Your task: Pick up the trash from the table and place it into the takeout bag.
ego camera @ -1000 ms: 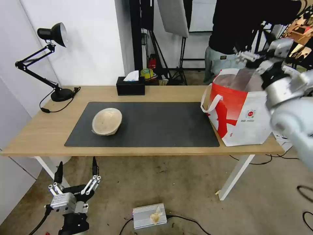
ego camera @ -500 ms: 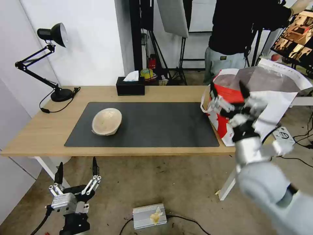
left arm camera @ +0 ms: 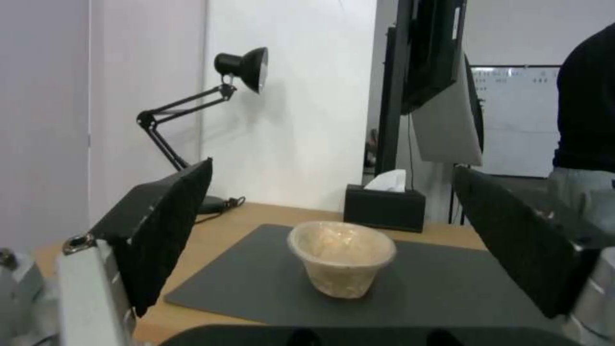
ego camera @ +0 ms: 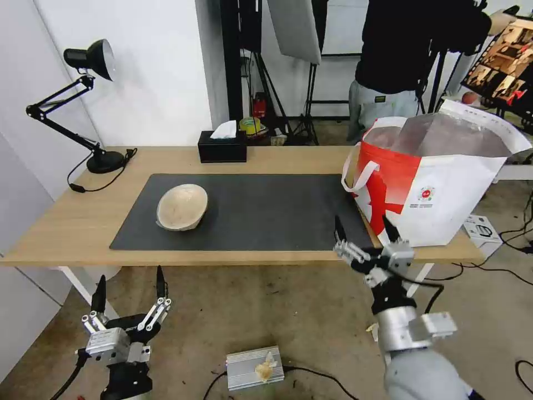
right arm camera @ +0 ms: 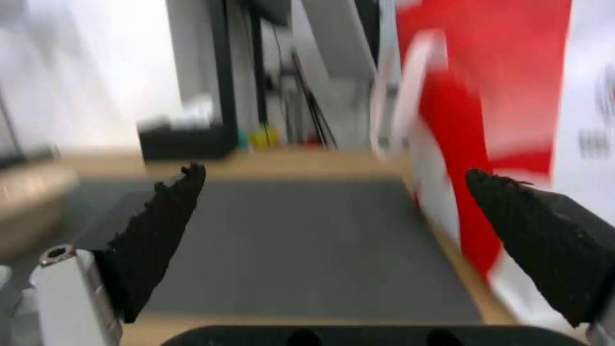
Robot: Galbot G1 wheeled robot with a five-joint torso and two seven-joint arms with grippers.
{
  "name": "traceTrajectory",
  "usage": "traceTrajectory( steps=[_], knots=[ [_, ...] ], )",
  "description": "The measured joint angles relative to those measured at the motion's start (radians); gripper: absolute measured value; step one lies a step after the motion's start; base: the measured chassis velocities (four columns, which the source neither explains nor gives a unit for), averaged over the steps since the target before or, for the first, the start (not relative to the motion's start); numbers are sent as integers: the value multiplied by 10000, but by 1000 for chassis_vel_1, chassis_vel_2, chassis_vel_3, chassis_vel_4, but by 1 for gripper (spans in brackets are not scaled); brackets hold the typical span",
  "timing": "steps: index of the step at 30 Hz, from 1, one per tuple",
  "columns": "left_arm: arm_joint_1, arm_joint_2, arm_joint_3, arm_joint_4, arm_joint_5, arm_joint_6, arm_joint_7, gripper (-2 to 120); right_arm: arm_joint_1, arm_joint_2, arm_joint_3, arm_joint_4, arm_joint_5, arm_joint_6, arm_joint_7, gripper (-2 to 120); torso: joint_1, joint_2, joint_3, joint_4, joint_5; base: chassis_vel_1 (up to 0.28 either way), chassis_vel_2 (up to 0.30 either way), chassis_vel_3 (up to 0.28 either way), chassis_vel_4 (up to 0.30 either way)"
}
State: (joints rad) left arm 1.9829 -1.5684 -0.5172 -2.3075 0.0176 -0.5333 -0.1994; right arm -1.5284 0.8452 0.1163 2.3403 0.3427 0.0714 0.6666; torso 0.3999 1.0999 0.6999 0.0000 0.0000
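A beige paper-pulp bowl (ego camera: 182, 207) (left arm camera: 341, 264), a piece of trash, stands upright on the dark grey mat (ego camera: 261, 214) of the light-wood table (ego camera: 72, 222). The white and red takeout bag (ego camera: 427, 189) (right arm camera: 512, 120) stands open at the table's right end, its foil lining showing. My right gripper (ego camera: 365, 231) is open and empty, low at the table's front edge just left of the bag. My left gripper (ego camera: 129, 286) hangs open and empty in front of the table's front left, well short of the bowl.
A black tissue box (ego camera: 222, 145) sits at the table's back edge and a black desk lamp (ego camera: 83, 100) at its back left. A grey metal box (ego camera: 254, 366) and cables lie on the floor. A person in black (ego camera: 400, 61) stands behind the bag.
My right arm has swung down from above the bag's mouth to the table's front edge, gripper open throughout. The bowl and the left gripper have not moved.
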Motion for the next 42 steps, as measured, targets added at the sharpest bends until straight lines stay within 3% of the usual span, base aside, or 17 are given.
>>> traceTrajectory(
  steps=[3,19,42],
  knots=[
    [-30,26,6,51,-25,-1,0,100,-531,46,-293,5,-481,-559,548,100,0,1,0,0,0,0,0,0,0],
    [-183,73,21,280,-99,-1,-3,100,-1448,116,-833,35,-1686,-909,952,100,0,1,0,1,0,0,0,0,0],
    [-155,33,43,262,-91,21,-64,100,-1406,80,-825,14,-1774,-957,973,100,0,0,1,0,0,0,0,0,0]
  ],
)
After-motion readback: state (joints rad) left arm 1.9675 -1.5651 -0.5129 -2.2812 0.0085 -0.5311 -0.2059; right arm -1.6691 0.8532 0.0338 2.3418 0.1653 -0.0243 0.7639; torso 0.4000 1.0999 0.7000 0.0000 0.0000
